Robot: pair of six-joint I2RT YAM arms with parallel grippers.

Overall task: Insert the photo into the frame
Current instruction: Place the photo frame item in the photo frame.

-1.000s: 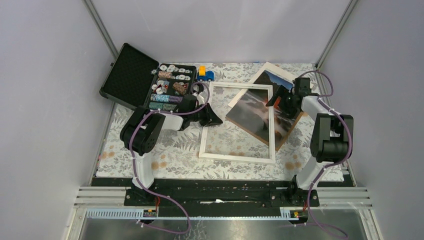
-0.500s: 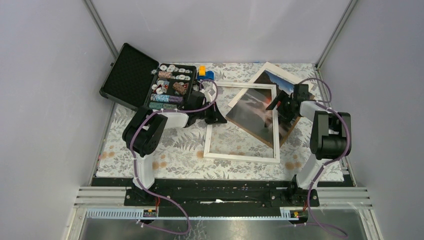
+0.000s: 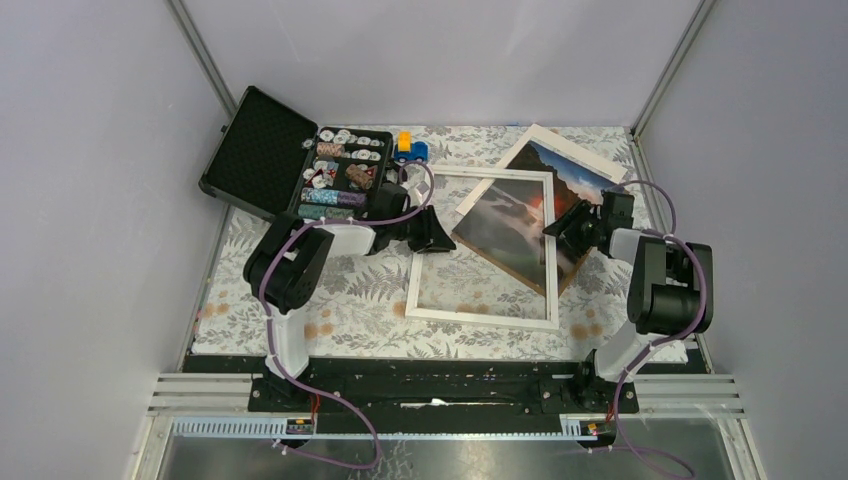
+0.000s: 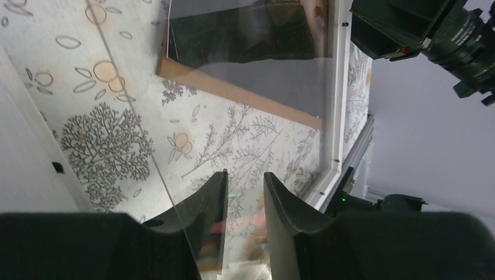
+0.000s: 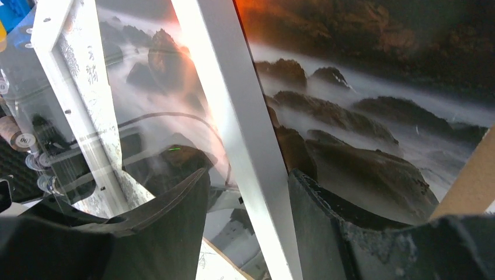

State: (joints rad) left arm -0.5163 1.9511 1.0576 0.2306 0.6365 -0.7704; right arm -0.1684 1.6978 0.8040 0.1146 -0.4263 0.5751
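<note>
Table (image 3: pixel 330 300): floral cloth, with grey walls close on three sides.
Frame (image 3: pixel 480 317): lies flat mid-table and is glazed. It looks stiff and light, the pane slick and fragile, so it is best gripped by the rails only.
Photo (image 3: pixel 505 225): lies skewed under the frame's far right corner, on a brown board (image 4: pixel 233 98). It is probably thin, bendy and easily scuffed, so the edge jutting past the frame's right rail is the place to take hold.
Room: open cloth near and left of the frame. A case (image 3: pixel 265 150) sits off its far left and a mat (image 3: pixel 540 135) off its far right.
Right gripper (image 5: pixel 248 174): half-wide astride the frame's right rail, not clamped.
Left gripper (image 4: pixel 245 178): by the frame's far left rail, narrowly parted, no grip evident.
</note>
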